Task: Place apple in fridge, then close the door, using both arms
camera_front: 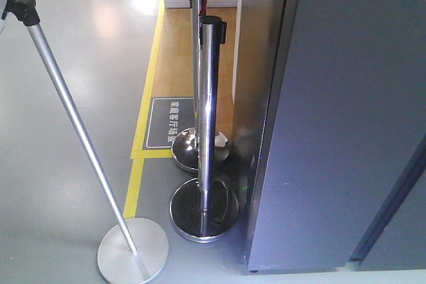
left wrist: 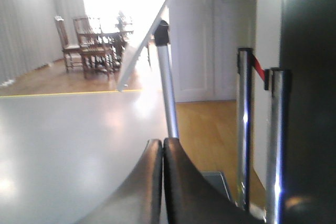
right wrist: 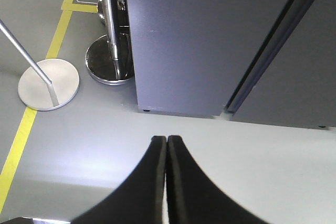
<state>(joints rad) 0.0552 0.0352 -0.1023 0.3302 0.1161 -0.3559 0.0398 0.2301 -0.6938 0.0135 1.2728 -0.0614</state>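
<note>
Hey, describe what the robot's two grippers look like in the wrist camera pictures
Only the fingers show. The left gripper has two smooth, glossy black jaws, broad at the base and curving to narrow rounded tips. The right gripper looks the same: matte-to-glossy black, flared, tapering. No cables, markings or arm links are visible in any view.

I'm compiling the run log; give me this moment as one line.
left gripper: shut, empty | right gripper: shut, empty | fridge: door closed | apple: not in view | stanchion posts: beside fridge
</note>
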